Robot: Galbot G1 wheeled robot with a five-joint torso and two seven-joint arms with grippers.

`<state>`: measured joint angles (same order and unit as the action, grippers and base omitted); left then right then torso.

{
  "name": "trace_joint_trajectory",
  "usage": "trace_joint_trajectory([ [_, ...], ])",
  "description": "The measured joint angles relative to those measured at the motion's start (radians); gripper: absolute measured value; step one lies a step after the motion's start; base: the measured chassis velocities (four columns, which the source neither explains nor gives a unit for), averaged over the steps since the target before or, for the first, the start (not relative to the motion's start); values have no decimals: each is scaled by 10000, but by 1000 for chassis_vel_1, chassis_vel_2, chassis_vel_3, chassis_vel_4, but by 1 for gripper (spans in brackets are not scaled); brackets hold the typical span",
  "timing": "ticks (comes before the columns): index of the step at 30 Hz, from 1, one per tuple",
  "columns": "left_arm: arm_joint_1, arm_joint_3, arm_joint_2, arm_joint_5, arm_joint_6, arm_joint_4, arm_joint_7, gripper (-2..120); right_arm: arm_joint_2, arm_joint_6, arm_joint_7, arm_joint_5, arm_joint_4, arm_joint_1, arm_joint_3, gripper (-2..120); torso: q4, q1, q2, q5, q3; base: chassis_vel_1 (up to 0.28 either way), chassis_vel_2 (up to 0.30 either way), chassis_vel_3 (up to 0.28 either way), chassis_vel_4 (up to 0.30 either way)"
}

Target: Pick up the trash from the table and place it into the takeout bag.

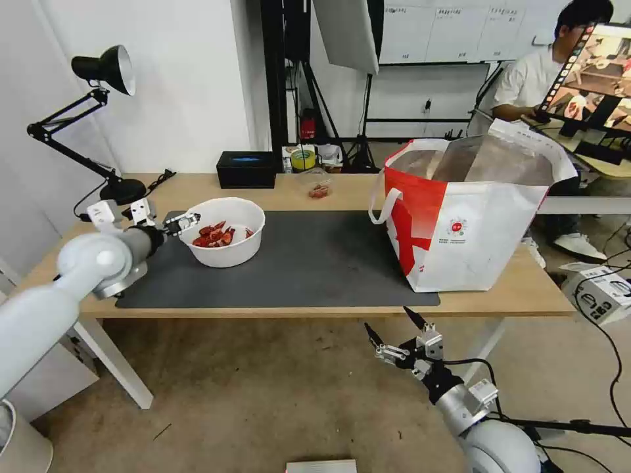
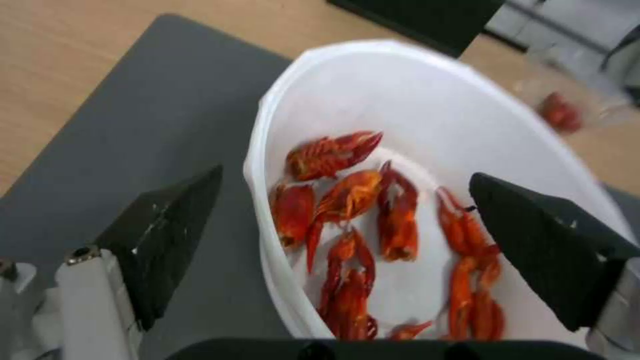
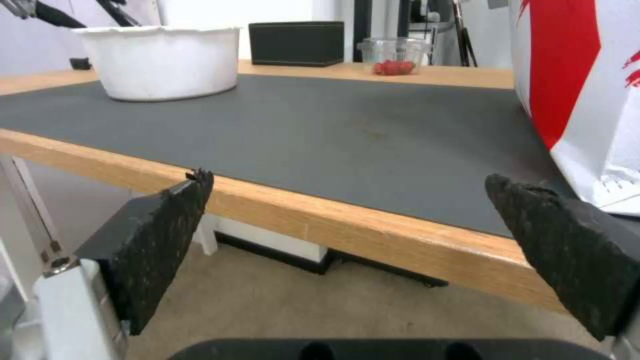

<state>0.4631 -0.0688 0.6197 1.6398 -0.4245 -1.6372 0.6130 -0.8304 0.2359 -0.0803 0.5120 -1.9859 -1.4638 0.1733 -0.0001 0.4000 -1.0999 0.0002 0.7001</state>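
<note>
Left end effector (image 1: 186, 221) is at the near-left rim of the white round bowl (image 1: 227, 233), fingers spread apart; the left wrist view shows one finger (image 2: 167, 235) outside the bowl wall over the dark grey mat (image 1: 309, 263) and the other finger (image 2: 553, 245) inside, above the red scraps (image 2: 360, 225), with the rim between them and not yet gripped. The bowl stands on the mat's left part, at about 9 o'clock from the mat's centre. Takeout bag (image 1: 467, 217) stands upright and open-mouthed at the bench's right end, roughly 3 o'clock from the mat's centre, its base overlapping the mat's right edge, foil lining visible and one white loop handle hanging on its left side. Right end effector (image 1: 401, 332) hangs below and in front of the bench (image 1: 519, 289) edge, at 6 o'clock from the bag, fingers released and wide apart, holding nothing. Small clear tub (image 1: 320, 187) with red bits sits behind the mat at 12 o'clock; a black box (image 1: 246, 169) lies to its left, and a black desk lamp (image 1: 98, 118) stands on the far-left corner.
</note>
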Motion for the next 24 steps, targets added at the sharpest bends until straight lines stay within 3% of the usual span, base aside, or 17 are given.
trace_joint_trajectory([
  [5,-653,-556,354,-23,-612,403,774,100,0,0,0,0,0,1,0,100,0,0,0,-2,0,0,0,0,0],
  [9,-932,-763,465,-44,-921,574,1051,100,0,0,0,0,0,0,0,100,0,0,-1,-2,0,0,0,0,0],
  [11,-1213,-904,584,-38,-1440,760,1404,100,0,0,0,0,1,0,0,100,0,0,0,0,-1,0,0,0,0],
  [24,-1319,-1122,739,-183,-1314,1188,1528,98,0,0,0,0,0,0,0,100,1,0,-1,-3,-1,0,0,0,0],
])
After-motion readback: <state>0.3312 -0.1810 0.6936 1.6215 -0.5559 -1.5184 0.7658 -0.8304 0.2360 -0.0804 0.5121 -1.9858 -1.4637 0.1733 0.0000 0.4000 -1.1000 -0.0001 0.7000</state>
